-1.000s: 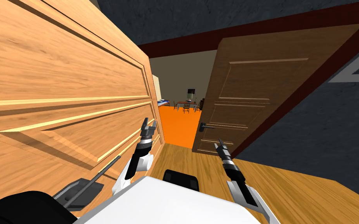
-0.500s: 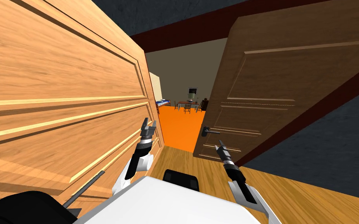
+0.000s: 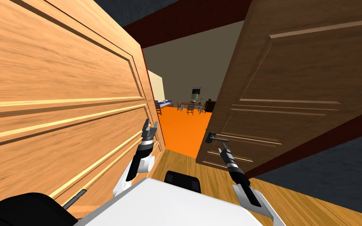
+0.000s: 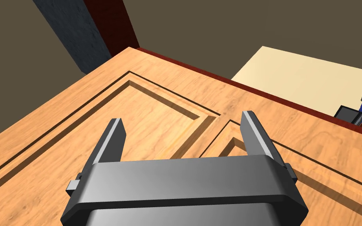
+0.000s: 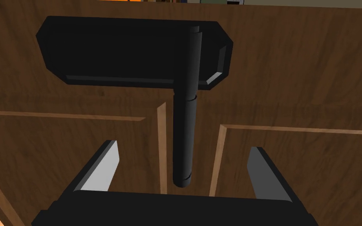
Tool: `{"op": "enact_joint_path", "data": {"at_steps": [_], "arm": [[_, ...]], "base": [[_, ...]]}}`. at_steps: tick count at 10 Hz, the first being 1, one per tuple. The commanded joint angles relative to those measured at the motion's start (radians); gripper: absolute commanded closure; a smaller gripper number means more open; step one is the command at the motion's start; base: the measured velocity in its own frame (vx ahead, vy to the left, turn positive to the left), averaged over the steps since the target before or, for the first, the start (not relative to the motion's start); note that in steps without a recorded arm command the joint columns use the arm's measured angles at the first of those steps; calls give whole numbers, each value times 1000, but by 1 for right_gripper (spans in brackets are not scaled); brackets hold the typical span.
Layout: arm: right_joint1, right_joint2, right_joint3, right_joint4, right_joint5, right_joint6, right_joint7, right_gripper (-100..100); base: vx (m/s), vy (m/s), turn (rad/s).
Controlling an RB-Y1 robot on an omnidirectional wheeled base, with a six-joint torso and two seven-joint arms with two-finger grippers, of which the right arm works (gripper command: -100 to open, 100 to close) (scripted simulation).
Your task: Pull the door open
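While the dark brown door (image 3: 294,98) already stands ajar at the right of the head view, with an orange floor (image 3: 184,129) showing through the gap in the middle, the step in hand looks like the reach for its handle. The black lever handle (image 3: 216,137) sits on the door's left edge just below centre, and the right gripper (image 3: 223,147) hangs just beneath it, apart from it as far as this view tells. The left gripper (image 3: 150,126) is raised at centre-left, close to a light wood door (image 3: 58,78) that covers the left half of the frame. The left wrist view adds what the head view cannot: that hand's blades are spread wide and empty, over the light door's recessed panels and touching nothing. The right wrist view settles the rest. The lever runs from its black backplate (image 5: 129,51) down toward the gripper body, its free end lying between the two parted fingers (image 5: 105,164), neither of which presses it, so nothing is grasped. Next, I judge, the fingers must close squarely on the lever, and then the arm must draw back along the door's arc without slipping off the free end.
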Motion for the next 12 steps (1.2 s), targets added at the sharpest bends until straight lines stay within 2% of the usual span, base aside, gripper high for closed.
{"op": "enact_joint_path", "data": {"at_steps": [1,4,5,6,7,12], "arm": [[-15,-19,-19,31,-14,-5,-7,-100],[-32,-50,-57,82,-41,-15,-15,-100],[-36,-56,-65,93,-47,-18,-17,-100],[-31,-54,-59,80,-43,-13,-17,-100],[-31,-54,-59,80,-43,-13,-17,100],[-31,-54,-59,80,-43,-13,-17,100]], "base": [[169,19,170],[164,3,133],[143,0,94],[60,-4,17],[-5,0,-13],[-11,0,2]]}}
